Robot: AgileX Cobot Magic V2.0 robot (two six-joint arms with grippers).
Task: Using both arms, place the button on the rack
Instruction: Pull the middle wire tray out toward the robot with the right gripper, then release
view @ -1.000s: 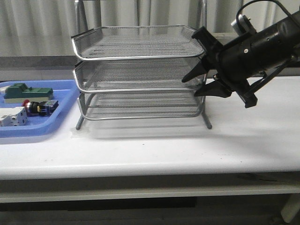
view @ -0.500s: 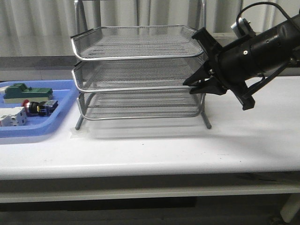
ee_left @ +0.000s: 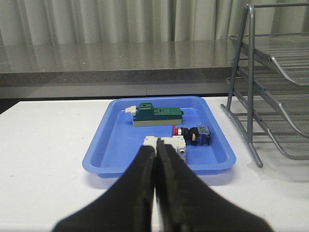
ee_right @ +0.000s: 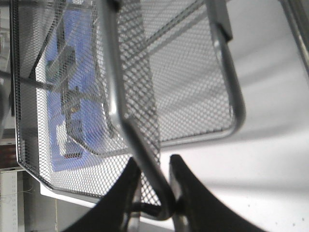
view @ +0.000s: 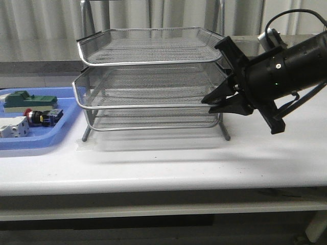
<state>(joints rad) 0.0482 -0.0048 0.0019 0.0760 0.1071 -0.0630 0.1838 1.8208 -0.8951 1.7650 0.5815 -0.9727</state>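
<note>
In the left wrist view, the left tool (ee_left: 155, 159) sits nearest, its fingers pressed together and holding nothing, above the white surface (ee_left: 43, 159). Beyond it lies the blue tray (ee_left: 101, 154), where the button (ee_left: 191, 134) rests at about 3 o'clock, just beside the white block (ee_left: 166, 143), with the green block (ee_left: 157, 115) farther back. In the front view, the right tool (view: 217, 101) pinches the rim of the rack (view: 148, 76) at the middle tier's 3 o'clock corner; that tier juts forward of the others. Curtains hang behind.
</note>
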